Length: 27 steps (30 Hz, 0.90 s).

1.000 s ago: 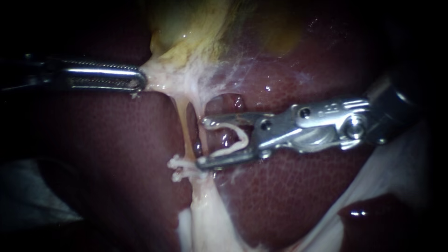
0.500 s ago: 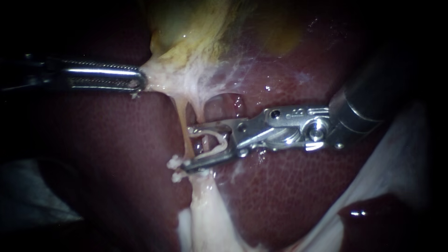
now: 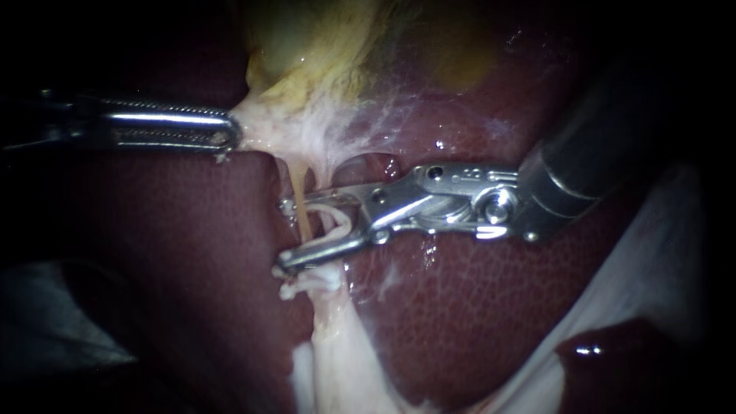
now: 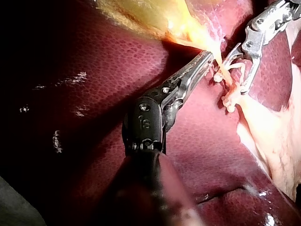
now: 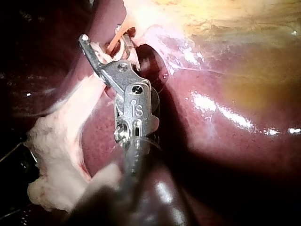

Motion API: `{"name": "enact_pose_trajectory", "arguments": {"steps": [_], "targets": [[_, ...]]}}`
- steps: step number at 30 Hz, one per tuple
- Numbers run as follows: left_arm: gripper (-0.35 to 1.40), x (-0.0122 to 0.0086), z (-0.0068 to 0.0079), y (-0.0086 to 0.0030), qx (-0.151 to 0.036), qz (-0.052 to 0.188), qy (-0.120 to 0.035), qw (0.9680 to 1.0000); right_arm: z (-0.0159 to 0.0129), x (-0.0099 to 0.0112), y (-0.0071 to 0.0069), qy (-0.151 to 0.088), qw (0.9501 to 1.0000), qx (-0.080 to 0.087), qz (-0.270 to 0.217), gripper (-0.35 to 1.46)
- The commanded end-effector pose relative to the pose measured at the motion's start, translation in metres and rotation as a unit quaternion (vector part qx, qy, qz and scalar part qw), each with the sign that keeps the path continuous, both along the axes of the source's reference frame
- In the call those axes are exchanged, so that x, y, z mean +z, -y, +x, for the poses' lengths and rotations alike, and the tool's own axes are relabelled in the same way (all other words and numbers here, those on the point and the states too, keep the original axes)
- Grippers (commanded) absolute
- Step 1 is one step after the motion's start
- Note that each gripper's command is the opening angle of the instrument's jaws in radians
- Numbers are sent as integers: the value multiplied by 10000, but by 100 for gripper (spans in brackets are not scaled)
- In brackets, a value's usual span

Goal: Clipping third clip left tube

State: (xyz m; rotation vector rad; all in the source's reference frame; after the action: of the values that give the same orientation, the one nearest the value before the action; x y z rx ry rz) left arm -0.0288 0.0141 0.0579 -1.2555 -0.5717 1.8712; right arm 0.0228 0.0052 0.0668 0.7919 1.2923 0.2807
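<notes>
My right instrument (image 3: 287,233) comes in from the upper right. Its jaws are open and straddle the thin yellowish left tube (image 3: 300,208), with a white clip (image 3: 337,222) seated between them. Just below the lower jaw, white clips (image 3: 295,287) sit on the same strand. My left instrument (image 3: 228,135) is shut on the whitish tissue at the gallbladder's neck and holds it out to the left. The left wrist view shows its jaws (image 4: 203,62) closed on that tissue beside my right instrument (image 4: 230,84). In the right wrist view the tube (image 5: 112,45) runs between the open jaws (image 5: 106,40).
The yellow gallbladder (image 3: 322,46) lies above, and dark red liver (image 3: 460,307) surrounds the site. A reddish second tube (image 3: 328,184) runs just right of the yellowish one. Pale fatty tissue (image 3: 337,360) hangs below the clips. A white sheet (image 3: 652,261) lies at lower right.
My right instrument has moved left with its clip, from beside the tubes to straddling the left tube just above the earlier clips. The gap between its jaws looks slightly narrower. My left instrument has held still.
</notes>
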Motion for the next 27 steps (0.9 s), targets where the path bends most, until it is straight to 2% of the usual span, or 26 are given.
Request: {"name": "enact_pose_trajectory", "arguments": {"steps": [1,5,9,13,16,19,27], "targets": [[-35,0,0,0,-2,0,-1,10000,1,-1,0,-59,10000,5,59,48],[-35,0,0,0,-2,0,-1,10000,4,-8,2,-282,9995,-2,171,46],[-35,0,0,0,-2,0,-1,10000,3,-28,1,-329,9992,-61,234,43],[-35,0,0,0,-2,0,-1,10000,2,-50,-7,-258,9993,74,253,39],[-35,0,0,0,-1,0,-1,10000,0,-57,-15,-138,9992,247,269,33],[-35,0,0,0,-2,0,-1,10000,-4,-58,-19,-93,9990,279,334,19],[-35,0,0,-1,0,0,0,10000,-13,-52,-21,27,9979,293,577,-33]]}}
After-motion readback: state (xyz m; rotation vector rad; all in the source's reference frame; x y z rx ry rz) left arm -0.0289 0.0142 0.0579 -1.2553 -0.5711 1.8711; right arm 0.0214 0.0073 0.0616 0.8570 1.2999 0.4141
